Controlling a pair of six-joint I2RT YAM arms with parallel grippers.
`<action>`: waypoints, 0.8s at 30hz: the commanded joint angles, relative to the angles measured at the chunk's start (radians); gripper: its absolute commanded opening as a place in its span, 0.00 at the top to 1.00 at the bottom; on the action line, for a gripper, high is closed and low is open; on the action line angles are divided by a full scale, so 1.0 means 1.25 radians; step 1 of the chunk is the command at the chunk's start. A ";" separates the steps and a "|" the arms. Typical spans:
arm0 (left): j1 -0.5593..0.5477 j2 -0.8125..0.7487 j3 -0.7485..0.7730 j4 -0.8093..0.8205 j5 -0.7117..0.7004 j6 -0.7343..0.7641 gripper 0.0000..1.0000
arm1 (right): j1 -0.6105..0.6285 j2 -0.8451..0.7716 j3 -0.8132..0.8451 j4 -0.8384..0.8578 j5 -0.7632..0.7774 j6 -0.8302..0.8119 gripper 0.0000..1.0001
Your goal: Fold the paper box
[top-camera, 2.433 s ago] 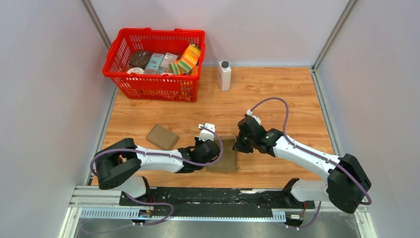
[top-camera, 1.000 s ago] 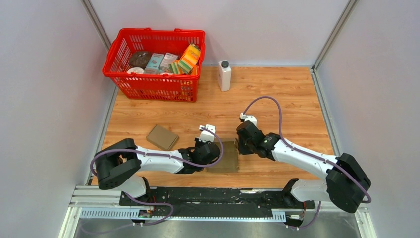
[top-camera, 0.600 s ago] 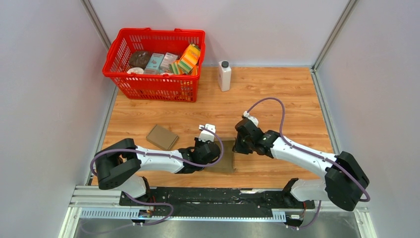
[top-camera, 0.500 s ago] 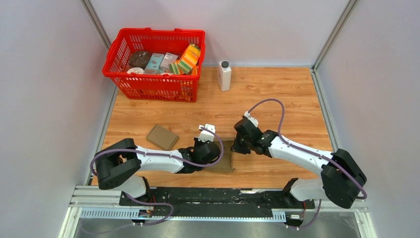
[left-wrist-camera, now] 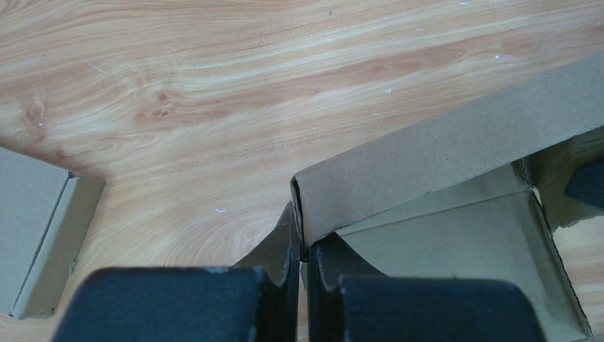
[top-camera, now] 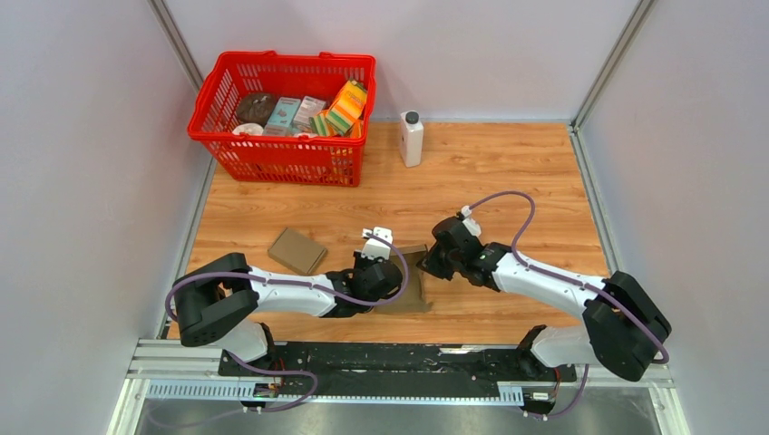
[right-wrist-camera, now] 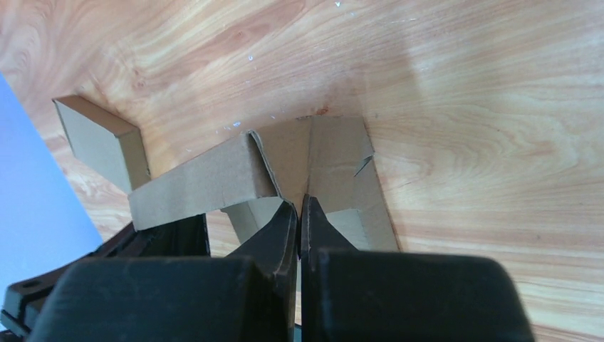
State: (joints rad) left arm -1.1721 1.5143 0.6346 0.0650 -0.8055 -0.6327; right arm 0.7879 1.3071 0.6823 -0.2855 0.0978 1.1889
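The brown paper box lies partly folded on the wooden table, between my two grippers. My left gripper is shut on the near corner of a raised side wall, and its fingertips pinch the cardboard edge. My right gripper is shut on the box's opposite side, its tips meeting on a creased panel. In the right wrist view the raised wall runs left from that crease. The box floor under both grippers is mostly hidden.
A second, flat brown cardboard box lies left of the left gripper. A red basket holding several packaged items stands at the back left. A white bottle stands to its right. Grey walls enclose the table.
My right gripper has moved only a little, and the box looks about the same from above. The left arm has barely moved.
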 commanded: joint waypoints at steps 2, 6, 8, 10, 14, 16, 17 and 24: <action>-0.018 -0.012 -0.012 0.041 0.053 0.001 1.00 | -0.004 -0.028 0.006 0.120 0.021 0.170 1.00; -0.020 -0.009 -0.011 0.044 0.055 -0.001 1.00 | -0.004 -0.027 0.016 0.087 0.046 0.217 1.00; -0.020 -0.010 -0.011 0.044 0.055 -0.001 1.00 | 0.004 -0.017 0.047 0.026 0.093 0.206 1.00; -0.021 -0.010 -0.011 0.042 0.055 -0.002 1.00 | 0.005 -0.015 0.062 -0.030 0.118 0.210 1.00; -0.021 -0.011 -0.012 0.044 0.052 -0.003 1.00 | 0.041 -0.037 0.063 -0.100 0.239 0.221 1.00; -0.022 -0.008 -0.013 0.047 0.053 -0.006 1.00 | 0.053 -0.049 0.063 -0.136 0.266 0.233 1.00; -0.021 -0.005 -0.011 0.049 0.055 -0.006 1.00 | 0.054 -0.050 0.060 -0.128 0.270 0.227 1.00; -0.021 0.002 -0.007 0.045 0.052 -0.006 1.00 | 0.072 0.001 0.071 -0.142 0.267 0.181 0.82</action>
State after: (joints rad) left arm -1.1866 1.5143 0.6285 0.1307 -0.7559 -0.6388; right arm 0.8730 1.2911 0.7238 -0.4736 0.3492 1.4250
